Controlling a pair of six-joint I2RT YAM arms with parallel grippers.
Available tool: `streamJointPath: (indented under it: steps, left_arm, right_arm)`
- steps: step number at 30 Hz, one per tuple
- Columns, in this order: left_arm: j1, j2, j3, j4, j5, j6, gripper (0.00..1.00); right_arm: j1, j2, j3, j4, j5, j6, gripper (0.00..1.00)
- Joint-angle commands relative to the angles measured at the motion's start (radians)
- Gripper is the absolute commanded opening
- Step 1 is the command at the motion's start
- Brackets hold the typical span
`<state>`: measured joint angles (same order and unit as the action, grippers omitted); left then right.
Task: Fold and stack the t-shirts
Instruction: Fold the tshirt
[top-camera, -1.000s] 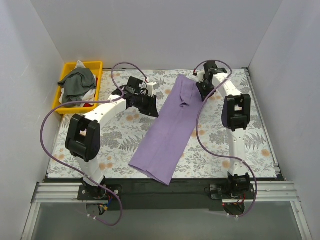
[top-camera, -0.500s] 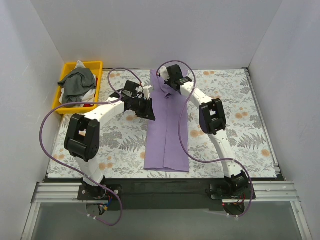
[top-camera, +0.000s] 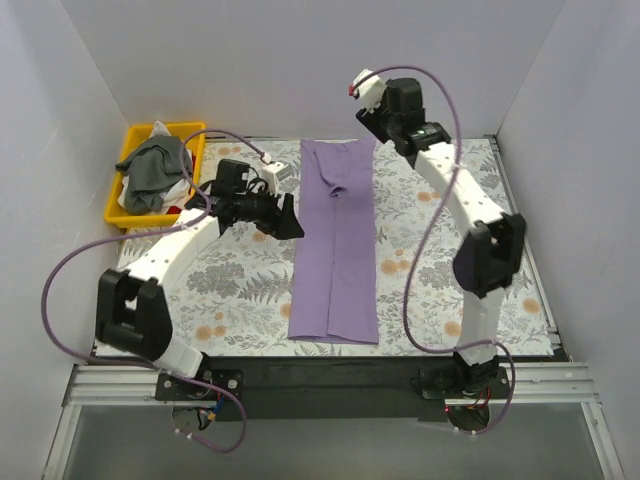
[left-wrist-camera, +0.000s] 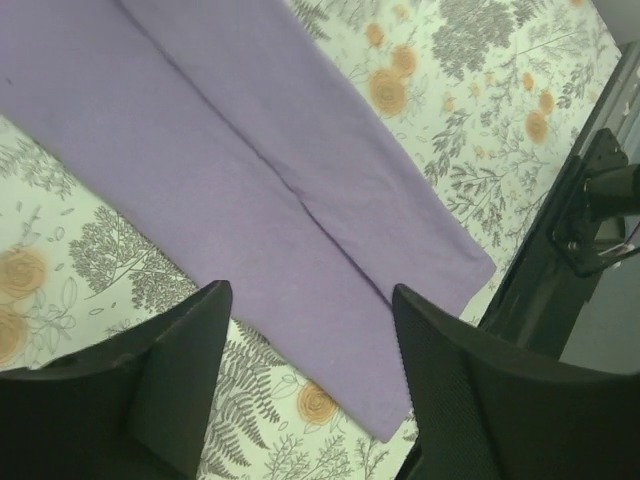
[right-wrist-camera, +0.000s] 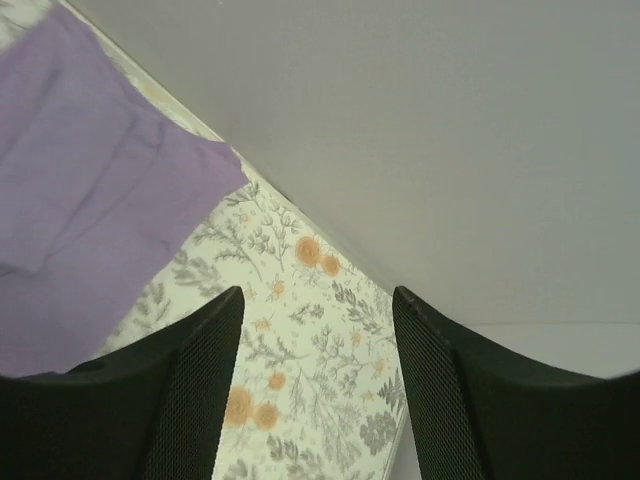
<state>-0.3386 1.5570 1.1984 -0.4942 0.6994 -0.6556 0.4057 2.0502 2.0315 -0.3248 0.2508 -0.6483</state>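
The lilac t-shirt (top-camera: 335, 240) lies flat on the table, folded into a long narrow strip that runs from the back edge to the front edge. My left gripper (top-camera: 288, 224) hovers open just left of the strip's upper half, with nothing between its fingers. The left wrist view shows the lilac t-shirt (left-wrist-camera: 250, 180) below the open left gripper (left-wrist-camera: 312, 295). My right gripper (top-camera: 378, 122) is raised above the strip's far right corner, open and empty. The right wrist view has the open right gripper (right-wrist-camera: 318, 295) over the floral table, with the lilac t-shirt (right-wrist-camera: 80, 200) at the left. The dark grey-green t-shirt (top-camera: 155, 168) lies crumpled in the tray.
The yellow plastic tray (top-camera: 116, 212) stands at the back left corner and also holds some white cloth. White walls close in the table on three sides. A black rail (left-wrist-camera: 590, 200) runs along the table's front edge.
Both grippers opened and the right one let go of the lilac t-shirt, which had swung straight on the table. The right arm rose toward the back wall. The left gripper drew back to the left.
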Motion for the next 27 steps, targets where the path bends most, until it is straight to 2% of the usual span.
streamJointPath:
  steps: [1, 2, 3, 4, 5, 7, 8, 9, 11, 13, 15, 16, 18, 20, 22, 27]
  left_arm:
    - [-0.002, -0.211, -0.048, -0.009, 0.049, 0.254, 0.67]
    - [-0.002, -0.274, -0.062, -0.010, 0.039, 0.279, 0.81]
    - [-0.002, -0.299, -0.072, -0.004, 0.032, 0.298, 0.83]
    - [-0.004, -0.322, -0.083, -0.009, 0.020, 0.307, 0.84]
    - [-0.004, -0.359, -0.088, -0.015, 0.012, 0.353, 0.84]
    - [-0.008, -0.374, -0.077, -0.160, 0.078, 0.489, 0.85]
    - [-0.011, -0.377, -0.076, -0.247, 0.121, 0.696, 0.85]
    - [-0.016, -0.385, -0.097, -0.367, 0.141, 0.752, 0.85]
    - [-0.028, -0.437, -0.202, -0.405, 0.173, 0.810, 0.85]
    - [-0.043, -0.491, -0.285, -0.448, 0.192, 0.960, 0.85]
    - [-0.115, -0.592, -0.440, -0.402, 0.166, 1.040, 0.81]
    - [-0.155, -0.629, -0.500, -0.358, 0.107, 1.030, 0.79]
    - [-0.273, -0.718, -0.639, -0.212, 0.040, 0.995, 0.70]
    - [-0.360, -0.751, -0.697, -0.129, -0.030, 0.962, 0.65]
    - [-0.404, -0.738, -0.740, -0.038, -0.061, 0.941, 0.63]
    - [-0.493, -0.618, -0.749, 0.034, -0.084, 0.903, 0.60]
  right_arm:
    - [0.039, -0.243, -0.173, -0.072, -0.186, 0.047, 0.68]
    - [0.051, -0.331, -0.219, -0.086, -0.208, 0.041, 0.69]
    - [0.089, -0.376, -0.269, -0.092, -0.205, -0.006, 0.80]
    - [0.113, -0.421, -0.389, -0.092, -0.199, -0.036, 0.97]
    - [0.133, -0.506, -0.442, -0.097, -0.194, -0.063, 0.98]
    - [0.208, -0.588, -0.536, -0.153, -0.198, -0.141, 0.98]
    - [0.222, -0.670, -0.632, -0.230, -0.290, -0.166, 0.98]
    - [0.248, -0.715, -0.684, -0.247, -0.323, -0.175, 0.98]
    - [0.274, -0.842, -0.851, -0.289, -0.414, -0.195, 0.98]
    - [0.300, -0.916, -0.963, -0.296, -0.435, -0.203, 0.98]
    - [0.329, -1.011, -1.124, -0.318, -0.499, -0.257, 0.97]
    - [0.338, -1.041, -1.175, -0.313, -0.515, -0.281, 0.96]
    - [0.382, -1.110, -1.261, -0.303, -0.551, -0.347, 0.84]
    - [0.436, -1.147, -1.347, -0.275, -0.573, -0.378, 0.71]
    - [0.475, -1.153, -1.405, -0.254, -0.567, -0.389, 0.67]
    - [0.574, -1.121, -1.467, -0.177, -0.581, -0.396, 0.65]
